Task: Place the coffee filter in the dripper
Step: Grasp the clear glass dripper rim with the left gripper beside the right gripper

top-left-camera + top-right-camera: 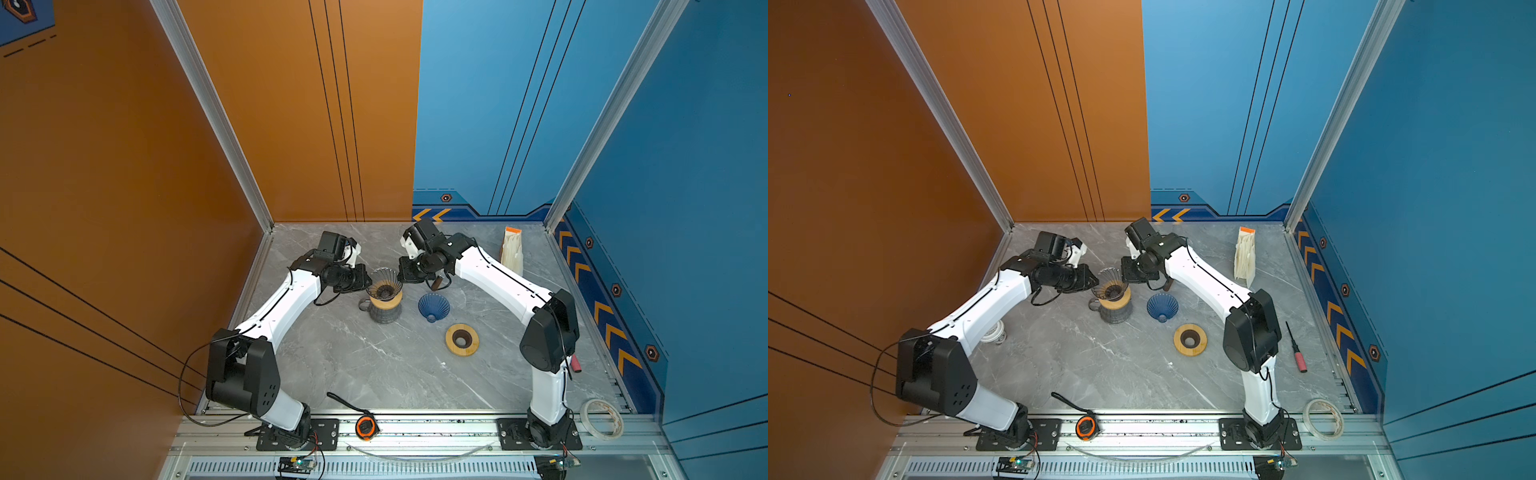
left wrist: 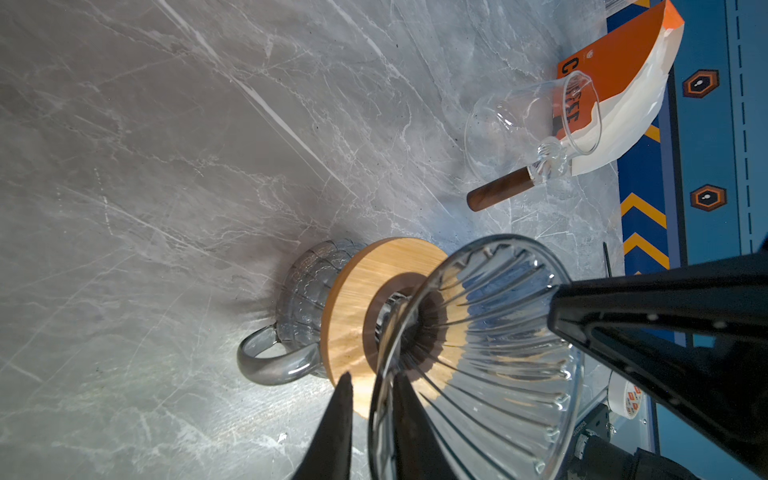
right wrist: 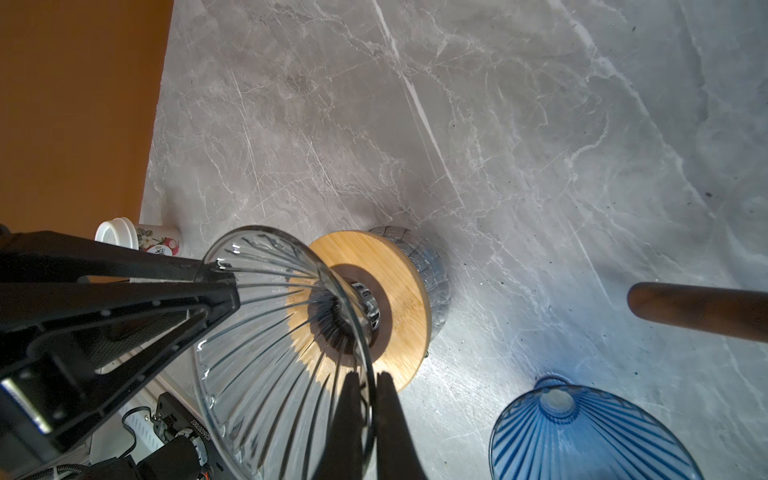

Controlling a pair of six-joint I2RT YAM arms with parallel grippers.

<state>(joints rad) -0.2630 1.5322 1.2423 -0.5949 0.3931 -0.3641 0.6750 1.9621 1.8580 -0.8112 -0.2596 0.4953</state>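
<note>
Right gripper (image 3: 365,376) is shown pinched shut on the rim of the clear glass dripper (image 3: 270,332), which is seated in a wooden collar (image 3: 399,282) on a grey glass mug (image 1: 384,313). Left gripper (image 2: 370,375) straddles the opposite rim; whether it is clamped cannot be told. Coffee filter pack (image 1: 512,253) is stood upright at the far right, well apart.

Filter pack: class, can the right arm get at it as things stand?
Probably not yet: its fingers grip the clear dripper by the rim. Otherwise nothing seems to block the filter pack nearby.
</note>
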